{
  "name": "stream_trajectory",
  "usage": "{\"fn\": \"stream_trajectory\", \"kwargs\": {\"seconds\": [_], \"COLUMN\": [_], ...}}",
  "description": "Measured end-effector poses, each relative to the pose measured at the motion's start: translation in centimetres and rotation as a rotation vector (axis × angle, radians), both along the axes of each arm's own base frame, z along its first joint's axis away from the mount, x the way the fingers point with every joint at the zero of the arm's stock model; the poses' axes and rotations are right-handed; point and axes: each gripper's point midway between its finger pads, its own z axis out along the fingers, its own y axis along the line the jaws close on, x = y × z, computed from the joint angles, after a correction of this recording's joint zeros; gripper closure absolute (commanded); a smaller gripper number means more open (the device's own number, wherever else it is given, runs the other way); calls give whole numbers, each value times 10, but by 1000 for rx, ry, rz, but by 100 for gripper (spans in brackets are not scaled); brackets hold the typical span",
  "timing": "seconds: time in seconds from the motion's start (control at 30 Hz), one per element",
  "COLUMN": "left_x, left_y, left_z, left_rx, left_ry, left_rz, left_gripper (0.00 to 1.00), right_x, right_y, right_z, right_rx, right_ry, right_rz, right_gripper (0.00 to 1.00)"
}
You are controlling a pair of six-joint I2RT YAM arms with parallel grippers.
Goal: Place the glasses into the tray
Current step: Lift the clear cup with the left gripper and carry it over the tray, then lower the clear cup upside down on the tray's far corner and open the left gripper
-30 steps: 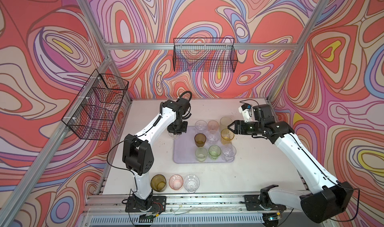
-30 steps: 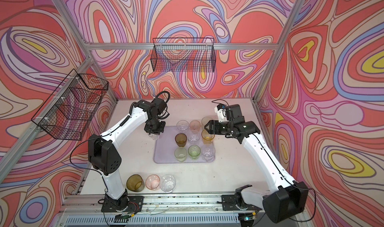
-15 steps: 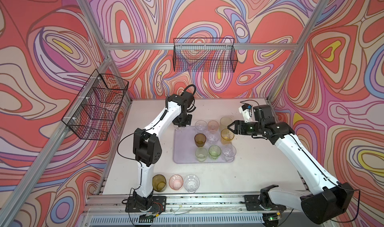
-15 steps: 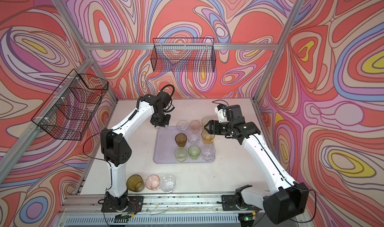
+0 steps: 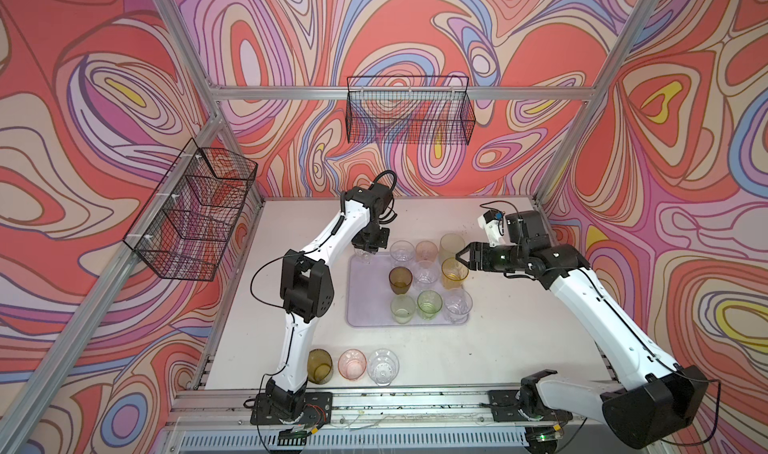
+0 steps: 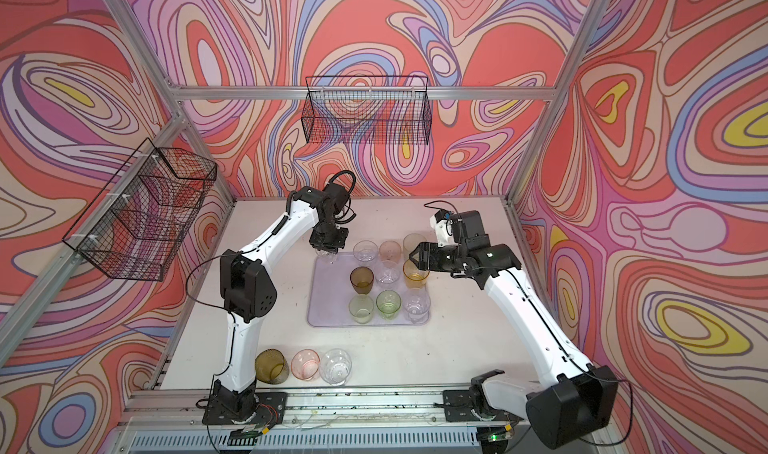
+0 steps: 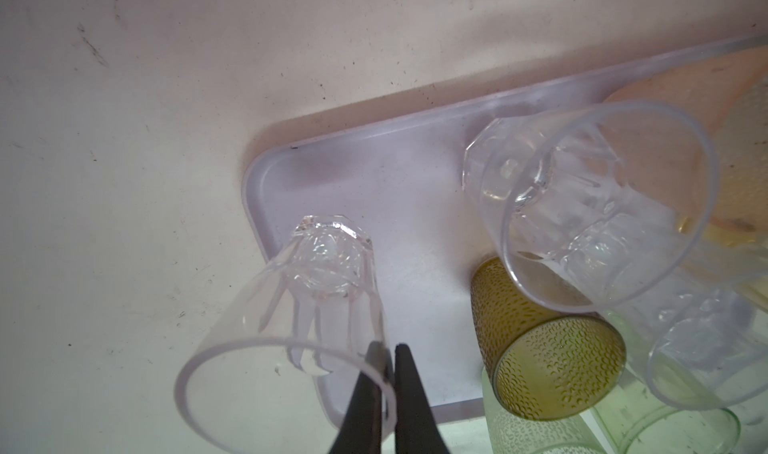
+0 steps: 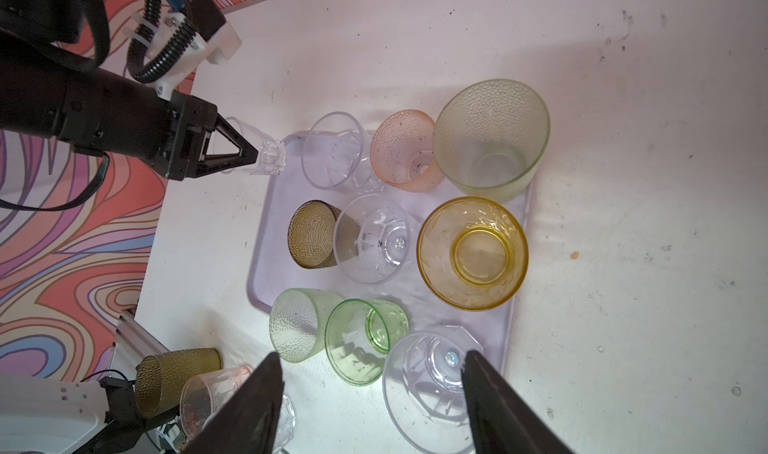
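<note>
My left gripper [image 5: 367, 251] [image 7: 388, 350] is shut on the rim of a clear faceted glass [image 7: 299, 306] [image 8: 270, 160], one finger inside and one outside. It holds this glass over the far-left corner of the lilac tray [image 5: 365, 302] [image 6: 328, 306] [image 7: 395, 190]. Several glasses stand in the tray's middle and right part, among them an olive-brown one [image 5: 400, 280] and a yellow one [image 8: 473, 252]. My right gripper [image 5: 459, 258] [image 8: 370, 362] hangs open and empty above the tray's right side. An olive-brown glass [image 5: 319, 366], a pink glass [image 5: 352, 364] and a clear glass [image 5: 382, 366] stand on the table near the front edge.
A black wire basket [image 5: 409, 115] hangs on the back wall and a tiered one [image 5: 195, 215] on the left wall. An aluminium rail [image 5: 415, 402] with both arm bases runs along the table's front. The left arm's elbow [image 5: 307, 285] stands left of the tray.
My left gripper has carried the clear glass from beside the tray's left edge to its far-left corner. The right arm has not moved.
</note>
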Motion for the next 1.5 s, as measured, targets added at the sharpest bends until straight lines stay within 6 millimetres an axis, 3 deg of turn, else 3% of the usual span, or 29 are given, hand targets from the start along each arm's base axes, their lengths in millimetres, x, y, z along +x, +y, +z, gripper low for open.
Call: {"fn": "stream_trajectory", "kwargs": {"seconds": [0.3, 0.6, 0.93, 1.5], "left_x": [-1, 2, 4, 8], "left_y": [-13, -23, -26, -29], "left_z": [-19, -21, -37, -44], "left_rx": [-48, -99, -97, -107], "left_ry": [55, 58, 83, 77], "left_rz": [-7, -10, -10, -11], "left_gripper": [100, 100, 100, 98], "right_x": [-2, -3, -4, -4], "right_y": [-1, -2, -2, -2], "right_z": [-1, -2, -1, 0], "right_rx": [-3, -6, -6, -5], "right_ry": [10, 13, 11, 10], "right_rz": [-6, -7, -8, -8], "right_gripper": [30, 30, 30, 30]}}
